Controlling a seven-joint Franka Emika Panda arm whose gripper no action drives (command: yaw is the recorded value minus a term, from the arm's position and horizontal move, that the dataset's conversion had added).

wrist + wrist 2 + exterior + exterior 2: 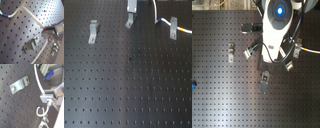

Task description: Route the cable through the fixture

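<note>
We are looking at a matte black perforated board (124, 90), flat and drilled with a regular grid of small holes. Three bent metal clips are standing on it in the first exterior view: one clip (93, 31) toward the first exterior view's left, a middle clip (129, 21) below the arm, and a third clip (173, 28) toward the first exterior view's right. They are looking like dull grey folded sheet metal, each bolted at its foot.

The cable (158, 12) is showing as a thin, smooth white cord. In the first exterior view it is curving down from the top edge, carrying a short blue band (158, 20), then running to the third clip, where a yellow band (181, 30) is lying just beside it. In the first wrist view the cable (30, 15) is sweeping across the board with its blue band (6, 15) visible.

The gripper (48, 31) is clamping the cable between its metal fingers (53, 28) in the first wrist view. In the second exterior view the white arm body (276, 27) is hanging over the board's middle.
</note>
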